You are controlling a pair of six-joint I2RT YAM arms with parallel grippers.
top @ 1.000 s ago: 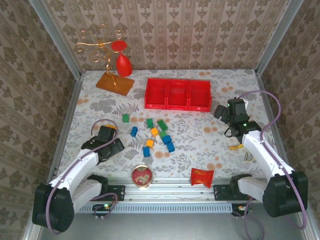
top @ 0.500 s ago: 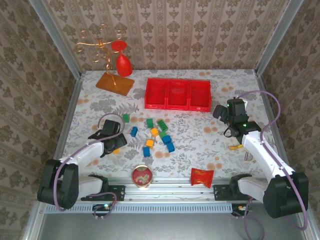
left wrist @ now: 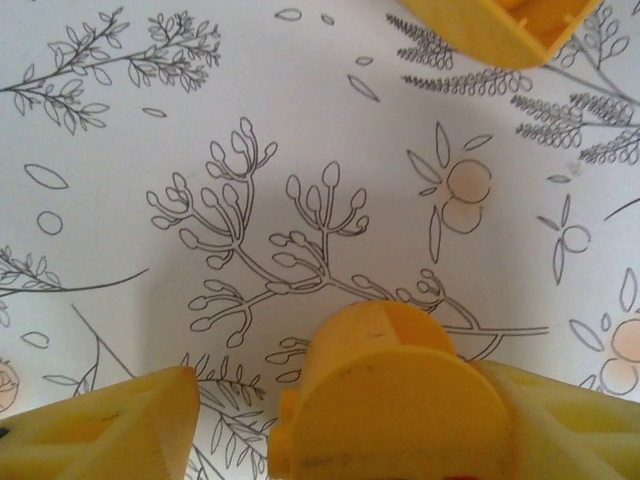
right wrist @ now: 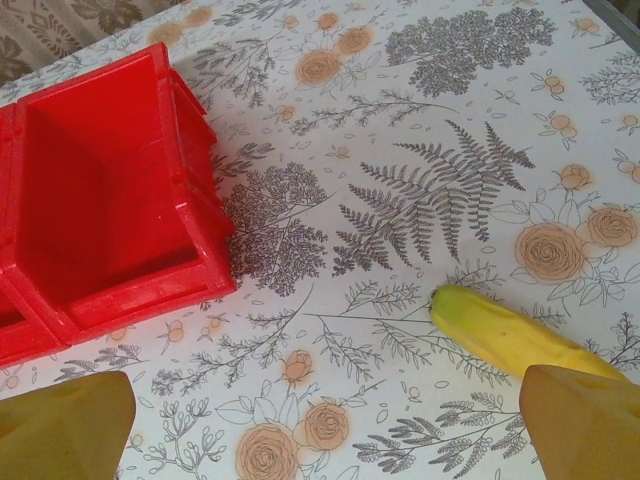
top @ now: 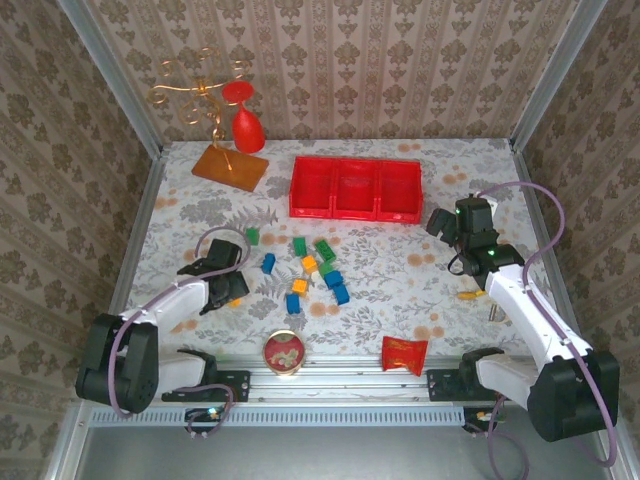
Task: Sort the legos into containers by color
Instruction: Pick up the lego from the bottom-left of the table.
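Note:
Several blue, green and orange legos (top: 309,264) lie scattered mid-table, in front of the three joined red containers (top: 355,213). My left gripper (top: 226,278) is low over the table at the left of the pile. In the left wrist view a yellow rounded lego (left wrist: 385,385) sits between my left gripper's (left wrist: 330,435) jaws, against the right finger (left wrist: 570,420). A gap separates it from the left finger (left wrist: 100,425). Another yellow lego (left wrist: 500,25) lies just beyond. My right gripper (top: 443,222) hovers open right of the containers (right wrist: 110,200), with nothing between its fingers (right wrist: 65,425).
A red crinkled packet (top: 404,354) and a round red-gold tin (top: 284,352) lie near the front edge. A gold wire stand on an orange base (top: 230,166) stands back left. A yellow-green elongated object (right wrist: 500,330) lies by my right finger. Patterned walls enclose the table.
My left arm has moved only a little beside the pile, and its jaws have narrowed around the yellow lego. The right arm has barely shifted.

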